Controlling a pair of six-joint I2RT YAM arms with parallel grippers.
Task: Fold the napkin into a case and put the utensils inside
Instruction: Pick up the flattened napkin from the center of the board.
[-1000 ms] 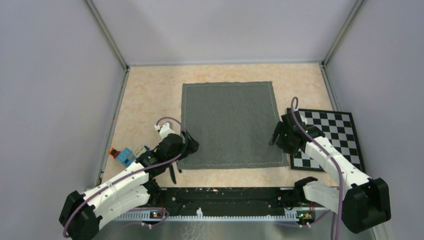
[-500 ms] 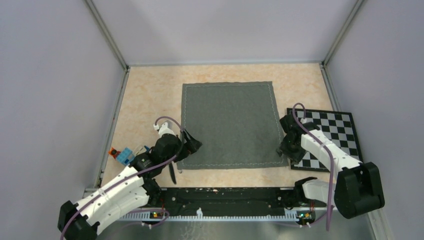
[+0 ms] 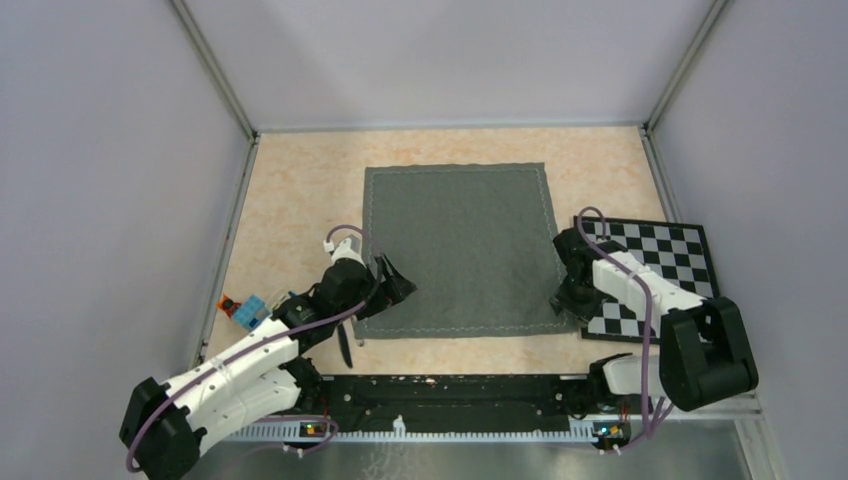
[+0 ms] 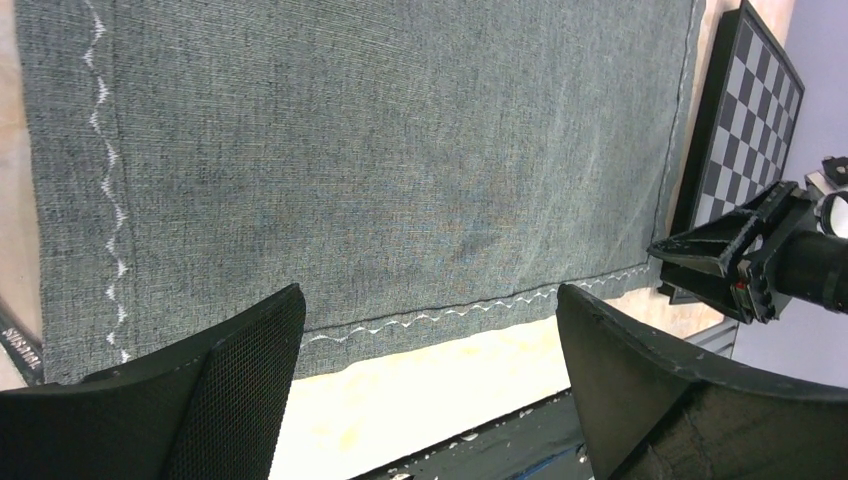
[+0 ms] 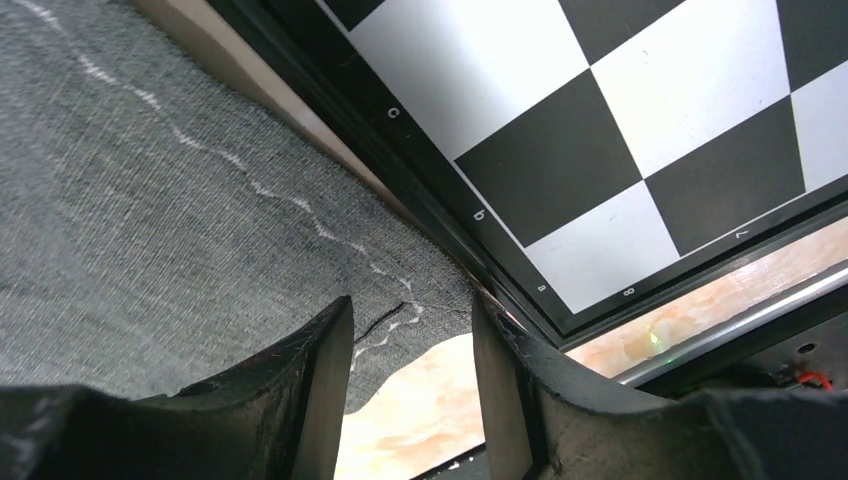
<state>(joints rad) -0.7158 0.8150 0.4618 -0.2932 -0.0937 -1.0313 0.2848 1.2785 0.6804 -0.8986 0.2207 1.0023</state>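
Both arms had closed in on the napkin (image 3: 458, 245), which lay flat and unfolded, a dark grey woven cloth with a pale zigzag stitch along its hem. The left gripper (image 3: 397, 280) had slid over its near-left corner, jaws spread wide. The right gripper (image 3: 563, 299) had dropped to its near-right corner, fingers parted astride the hem. The first fold looked imminent.

Small white coordinate marks are showing on the black frame (image 5: 440, 228) of the checkered board (image 5: 620, 130) in the right wrist view. Along the edge beside the napkin (image 5: 150, 230), the letters c, b and a are running toward the corner. Round that corner, the numbers 8 and 7 are showing. Pale lettering on a dark strip (image 4: 15, 340) in the left wrist view is coming out too blurred to read.
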